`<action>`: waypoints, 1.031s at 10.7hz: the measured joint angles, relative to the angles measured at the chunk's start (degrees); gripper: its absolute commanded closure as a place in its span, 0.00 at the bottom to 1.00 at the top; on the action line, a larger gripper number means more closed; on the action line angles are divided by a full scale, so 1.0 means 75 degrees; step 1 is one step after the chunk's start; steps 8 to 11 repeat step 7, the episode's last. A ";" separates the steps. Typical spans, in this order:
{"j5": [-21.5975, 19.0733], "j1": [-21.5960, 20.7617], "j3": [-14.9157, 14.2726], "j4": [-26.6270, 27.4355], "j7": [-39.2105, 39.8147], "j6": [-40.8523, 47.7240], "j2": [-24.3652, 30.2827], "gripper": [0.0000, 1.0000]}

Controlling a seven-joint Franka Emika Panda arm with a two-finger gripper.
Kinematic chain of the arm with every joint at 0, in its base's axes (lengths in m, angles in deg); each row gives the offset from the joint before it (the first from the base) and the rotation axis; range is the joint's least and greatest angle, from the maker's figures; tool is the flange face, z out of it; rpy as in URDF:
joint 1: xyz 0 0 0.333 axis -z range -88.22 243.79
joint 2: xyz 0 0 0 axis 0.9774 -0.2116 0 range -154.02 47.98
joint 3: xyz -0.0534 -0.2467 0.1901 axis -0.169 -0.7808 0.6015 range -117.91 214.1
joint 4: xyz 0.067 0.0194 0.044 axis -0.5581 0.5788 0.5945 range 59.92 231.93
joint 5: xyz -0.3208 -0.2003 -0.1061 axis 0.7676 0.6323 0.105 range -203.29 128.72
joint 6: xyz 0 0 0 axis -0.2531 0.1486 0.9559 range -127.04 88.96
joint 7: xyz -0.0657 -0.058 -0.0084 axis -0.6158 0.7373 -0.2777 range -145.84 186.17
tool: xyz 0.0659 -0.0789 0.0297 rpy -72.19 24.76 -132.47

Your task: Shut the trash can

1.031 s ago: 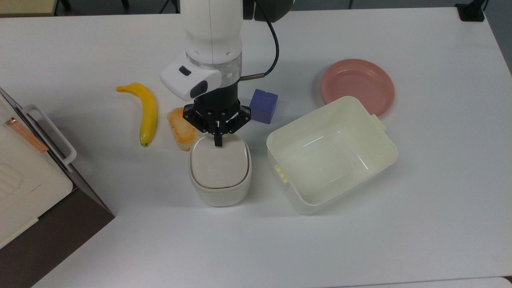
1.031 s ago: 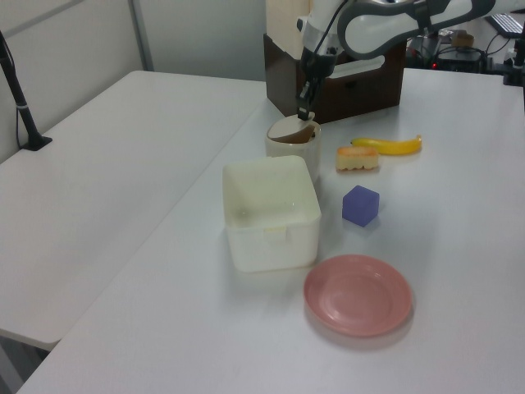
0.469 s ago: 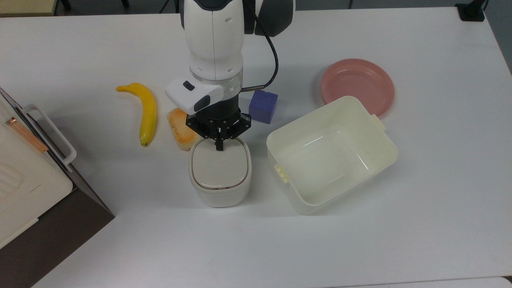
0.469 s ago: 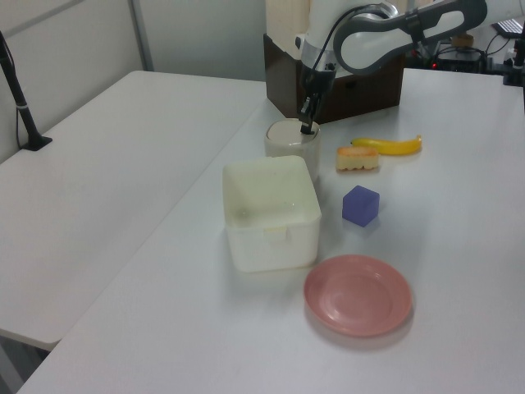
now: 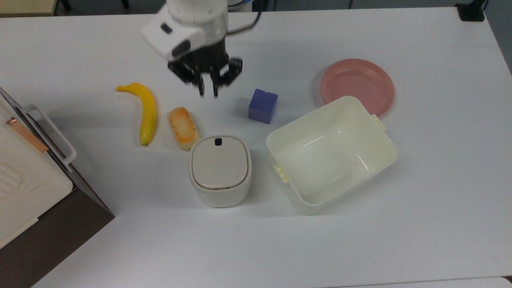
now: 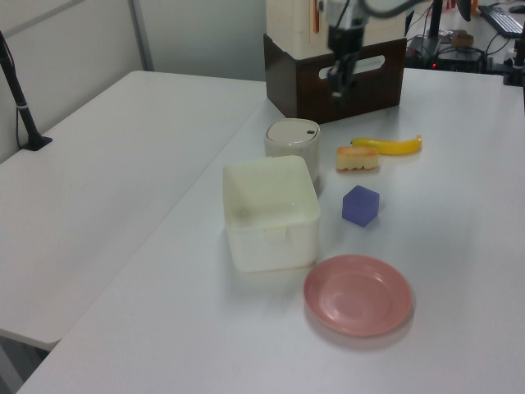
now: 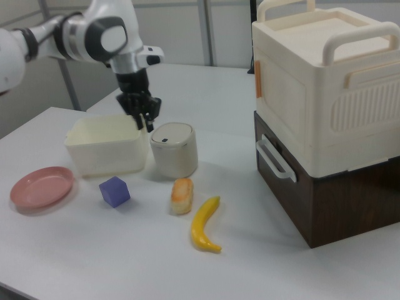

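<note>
Top view, trash can (image 5: 220, 172) upright, lid flat, button (image 5: 218, 141) toward gripper (image 5: 208, 94)

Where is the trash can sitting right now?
In the top view the trash can stands near the table's middle, lid down, between the bread on the top view's upper left and the tub on its right.

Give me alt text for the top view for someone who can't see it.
A closed trash can sits on a white table, the robot gripper raised clear beyond it. Around it lie a banana, a bread roll, a purple cube, a cream tub and a pink plate.
</note>
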 measured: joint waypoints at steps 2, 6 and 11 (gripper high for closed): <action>0.0000 -0.0001 -0.0005 0.0034 0.0056 0.1103 0.0440 0.00; 0.0001 0.0001 -0.0025 0.0184 -0.0196 0.1580 0.0477 0.00; 0.0001 0.0005 -0.0053 0.0177 -0.0269 0.1580 0.0479 0.00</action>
